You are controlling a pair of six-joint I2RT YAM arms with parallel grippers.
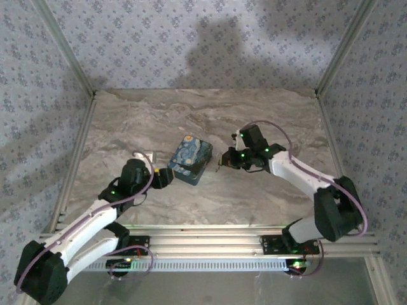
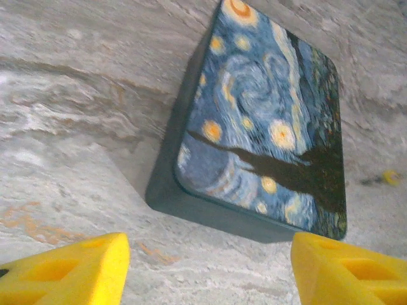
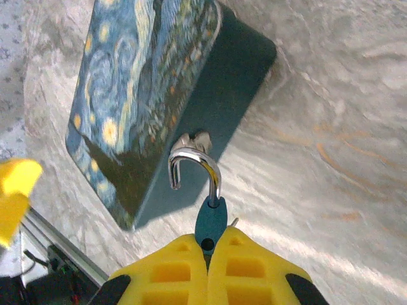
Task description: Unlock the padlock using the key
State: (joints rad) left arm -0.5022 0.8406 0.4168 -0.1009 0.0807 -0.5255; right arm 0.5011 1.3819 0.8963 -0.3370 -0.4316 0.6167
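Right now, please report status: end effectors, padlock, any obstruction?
Left end effector open, facing starry box. Right end effector shut on small teal padlock, shackle by the box edge. Box lies between both.

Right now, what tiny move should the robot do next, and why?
Probably swivel the right tool so the silver shackle slips clear of the latch on the starry box. That tool is shut on the teal padlock, and the shackle has one end free and is already clear of the box's latch. The left tool is open.

The table [image 1: 140, 121] is looking like smooth polished stone; the box [image 2: 267, 127] is showing a satin print; the loop of the padlock [image 3: 210, 219] is gleaming chrome-bright.
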